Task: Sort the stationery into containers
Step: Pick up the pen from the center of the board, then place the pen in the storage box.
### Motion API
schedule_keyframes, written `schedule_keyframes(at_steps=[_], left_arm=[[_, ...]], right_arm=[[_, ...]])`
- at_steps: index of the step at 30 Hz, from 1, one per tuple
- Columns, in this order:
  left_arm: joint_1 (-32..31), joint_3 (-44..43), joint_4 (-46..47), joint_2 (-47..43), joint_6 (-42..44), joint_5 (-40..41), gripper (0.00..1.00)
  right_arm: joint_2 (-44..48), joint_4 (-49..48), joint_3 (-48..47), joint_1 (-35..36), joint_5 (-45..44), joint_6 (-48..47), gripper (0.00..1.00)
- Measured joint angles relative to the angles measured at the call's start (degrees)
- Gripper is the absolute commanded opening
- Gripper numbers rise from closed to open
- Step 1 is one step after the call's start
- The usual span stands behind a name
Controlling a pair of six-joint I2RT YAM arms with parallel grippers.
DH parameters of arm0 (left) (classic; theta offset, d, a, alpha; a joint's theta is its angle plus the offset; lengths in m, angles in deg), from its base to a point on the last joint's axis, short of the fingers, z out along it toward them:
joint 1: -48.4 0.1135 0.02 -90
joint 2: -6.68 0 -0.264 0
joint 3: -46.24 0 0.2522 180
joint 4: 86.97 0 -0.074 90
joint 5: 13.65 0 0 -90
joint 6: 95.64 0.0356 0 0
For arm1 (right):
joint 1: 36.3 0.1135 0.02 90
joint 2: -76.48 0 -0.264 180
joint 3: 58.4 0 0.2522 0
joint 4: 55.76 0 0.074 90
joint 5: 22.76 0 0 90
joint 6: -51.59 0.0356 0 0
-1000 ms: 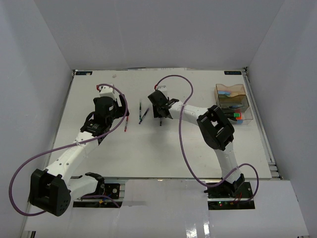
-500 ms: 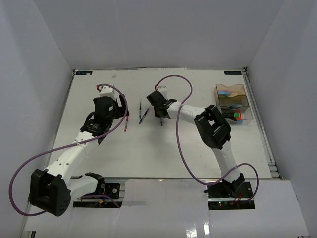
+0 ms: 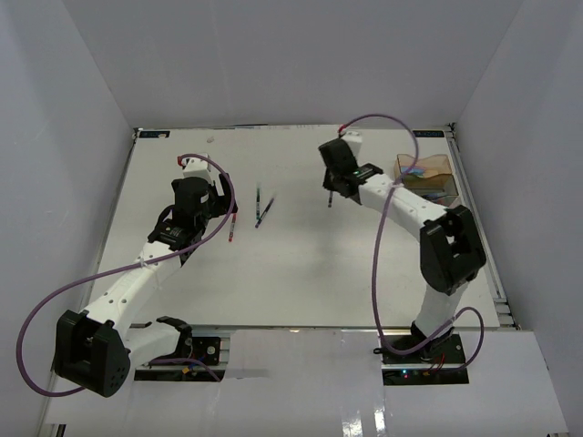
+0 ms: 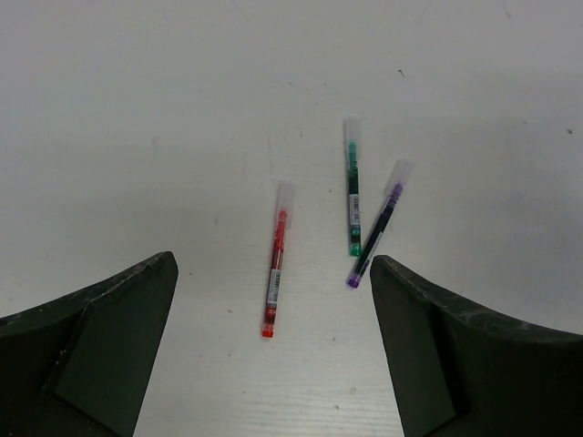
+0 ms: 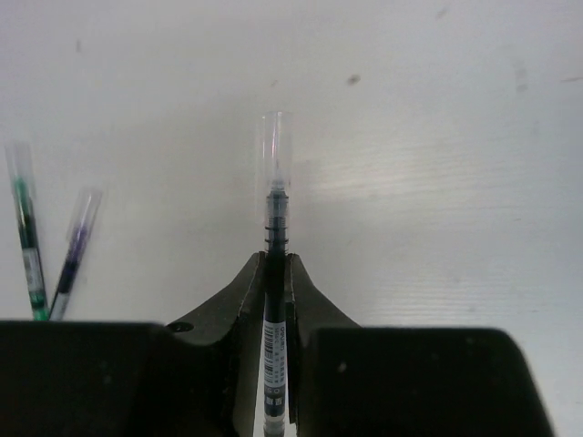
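My right gripper [image 5: 275,262] is shut on a thin black pen [image 5: 275,228], whose clear cap sticks out past the fingertips. In the top view this gripper [image 3: 332,187] hangs above the table's back middle, left of the amber tray [image 3: 424,166]. The clear tray beside it is mostly covered by my right arm. My left gripper [image 4: 273,264] is open above a red pen [image 4: 276,273]. A green pen [image 4: 352,187] and a purple pen [image 4: 375,226] lie just right of the red one. All three lie flat: red pen [image 3: 231,228], green pen [image 3: 259,205], purple pen [image 3: 265,211].
White walls close in the table at the back and on both sides. A metal rail [image 3: 483,246] runs along the right edge. Purple cables loop over both arms. The amber tray holds pastel pieces.
My right gripper has closed on the black pen, lifted it from the middle of the table and swung back and right, nearer the trays. The left arm has not moved.
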Motion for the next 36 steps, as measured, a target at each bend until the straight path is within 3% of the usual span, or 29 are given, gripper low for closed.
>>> schedule_keyframes(at_steps=[4, 9, 15, 29, 34, 36], left_arm=[[0.00, 0.00, -0.04, 0.00, 0.00, 0.00, 0.98], [0.00, 0.00, -0.02, 0.00, 0.02, 0.02, 0.98], [0.00, 0.00, -0.02, 0.00, 0.02, 0.02, 0.98], [0.00, 0.00, -0.02, 0.02, 0.00, 0.02, 0.98], [0.00, 0.00, -0.02, 0.02, 0.02, 0.02, 0.98], [0.00, 0.00, -0.02, 0.02, 0.00, 0.02, 0.98]], right_arm=[[8.66, -1.38, 4.11, -13.09, 1.25, 2.91, 0.08], [10.84, -1.31, 7.56, -29.14, 2.78, 7.23, 0.08], [9.99, -0.44, 8.24, -39.21, 6.88, 14.03, 0.08], [4.39, -0.07, 8.09, -42.36, 6.03, 29.44, 0.09], [2.19, -0.04, 7.63, -42.66, 5.22, 32.15, 0.13], [0.98, -0.02, 7.32, -42.95, 5.25, 32.74, 0.20]])
